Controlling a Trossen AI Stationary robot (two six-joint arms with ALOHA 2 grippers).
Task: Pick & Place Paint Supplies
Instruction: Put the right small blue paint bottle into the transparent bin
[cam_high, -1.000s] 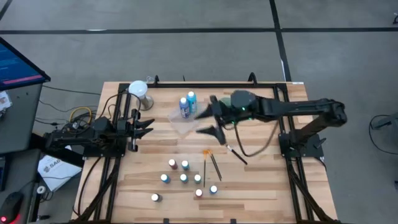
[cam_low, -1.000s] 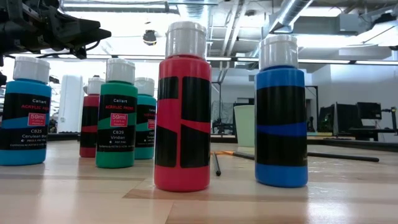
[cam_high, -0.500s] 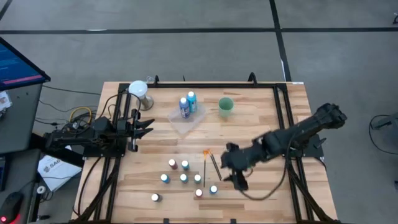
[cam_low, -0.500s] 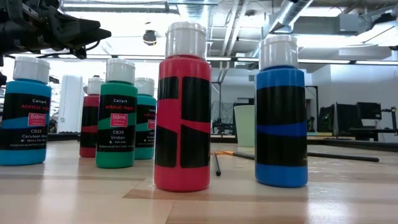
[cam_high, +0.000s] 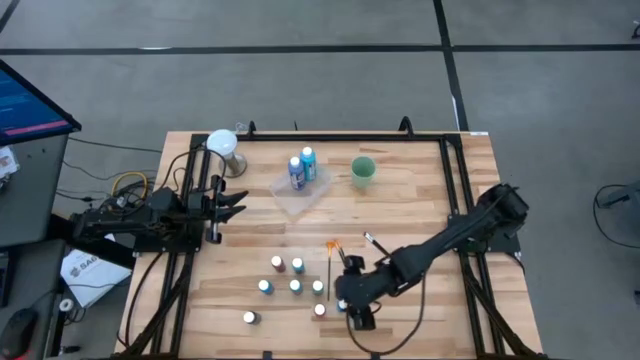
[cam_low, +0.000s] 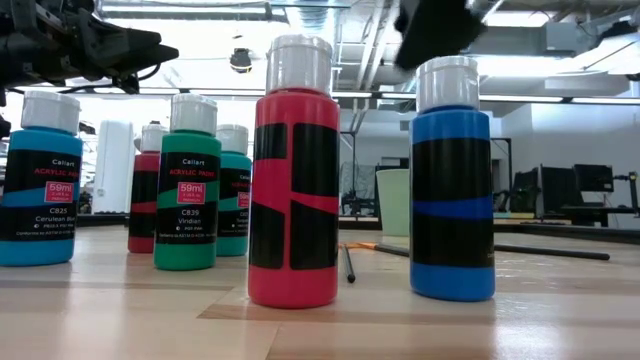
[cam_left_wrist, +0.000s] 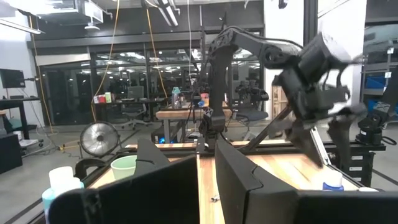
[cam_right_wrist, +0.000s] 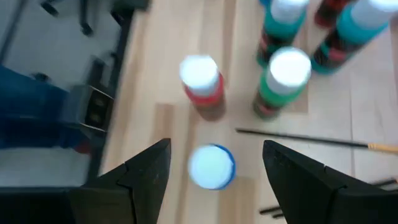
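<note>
On the wooden table (cam_high: 420, 215), nearest the front edge, a cluster of small white-capped paint bottles (cam_high: 296, 287) is seen standing upright. A red bottle (cam_low: 293, 170) and a blue bottle (cam_low: 452, 178) are the closest of these in the low view, with green and teal ones behind. The right gripper (cam_high: 352, 300) is held directly above the blue bottle, its fingers spread wide on either side of the white cap, nothing grasped. Thin dark brushes (cam_high: 338, 262), two orange-tipped, are laid just beyond the cluster. Farther back, two taller blue bottles (cam_high: 301, 167) are stood in a clear plastic tray (cam_high: 285, 200), with a green cup (cam_high: 363, 171) beside it. The left gripper (cam_high: 240, 203) is parked at the table's left side, its fingers clenched shut and empty.
</note>
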